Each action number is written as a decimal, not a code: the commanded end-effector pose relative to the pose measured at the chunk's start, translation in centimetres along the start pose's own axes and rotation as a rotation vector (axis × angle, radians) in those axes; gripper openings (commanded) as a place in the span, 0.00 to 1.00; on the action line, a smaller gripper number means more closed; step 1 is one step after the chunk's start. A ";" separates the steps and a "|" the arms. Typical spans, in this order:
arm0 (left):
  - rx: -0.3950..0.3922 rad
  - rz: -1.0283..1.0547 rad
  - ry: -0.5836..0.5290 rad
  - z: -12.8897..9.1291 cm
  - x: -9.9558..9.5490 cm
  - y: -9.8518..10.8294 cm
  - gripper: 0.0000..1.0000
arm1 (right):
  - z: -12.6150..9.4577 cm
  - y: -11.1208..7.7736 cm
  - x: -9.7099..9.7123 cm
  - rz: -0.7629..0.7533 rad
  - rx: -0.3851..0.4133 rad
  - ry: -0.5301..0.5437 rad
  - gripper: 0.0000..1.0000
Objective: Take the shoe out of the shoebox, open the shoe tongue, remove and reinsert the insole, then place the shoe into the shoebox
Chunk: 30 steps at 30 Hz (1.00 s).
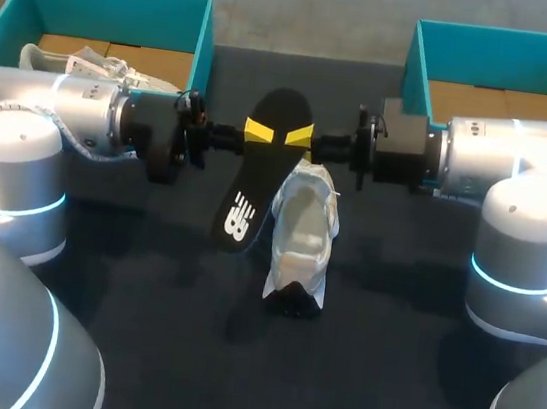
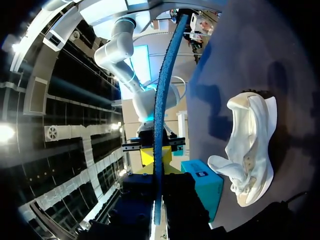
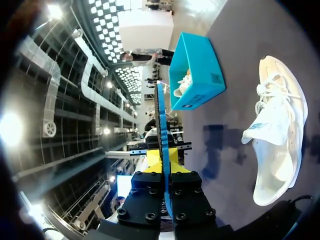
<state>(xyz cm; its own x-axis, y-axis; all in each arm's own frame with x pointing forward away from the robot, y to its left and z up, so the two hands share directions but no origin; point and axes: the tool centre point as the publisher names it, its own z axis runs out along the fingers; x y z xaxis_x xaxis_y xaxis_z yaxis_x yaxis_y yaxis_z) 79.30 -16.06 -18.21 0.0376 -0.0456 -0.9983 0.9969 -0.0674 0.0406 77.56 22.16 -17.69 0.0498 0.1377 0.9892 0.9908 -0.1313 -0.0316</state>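
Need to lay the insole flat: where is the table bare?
Bare dark tabletop lies between left arm base and right arm base, robot-side of the white mesh shoe. Crowded middle: left gripper and right gripper both clamp the black foam insole beside it.

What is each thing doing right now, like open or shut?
insole: out of the shoe, held in the air.
left tool: shut on insole.
right tool: shut on insole.
shoe: lying on the table.
left shoebox: open, another shoe inside.
right shoebox: open.

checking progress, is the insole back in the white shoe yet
No, the left gripper and right gripper hold the black insole above the table, outside the white shoe.
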 end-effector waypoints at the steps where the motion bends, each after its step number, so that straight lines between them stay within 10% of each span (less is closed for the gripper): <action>1: -0.002 0.004 -0.001 0.3 0.1 0.1 0.00 | 0.2 0.1 0.1 0.003 0.000 -0.003 1.00; 30: 0.041 -0.112 0.036 -2.9 -2.4 -3.4 0.00 | -6.1 -1.5 -2.8 0.090 -0.081 -0.131 1.00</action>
<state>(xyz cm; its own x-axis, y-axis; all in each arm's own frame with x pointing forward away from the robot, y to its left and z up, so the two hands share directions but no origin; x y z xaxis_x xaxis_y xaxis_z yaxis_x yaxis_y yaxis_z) 76.72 -13.92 -17.00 -0.0709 -0.0245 -0.9972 0.9912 -0.1136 -0.0677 76.60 17.82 -20.22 0.1499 0.2282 0.9620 0.9712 -0.2164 -0.1000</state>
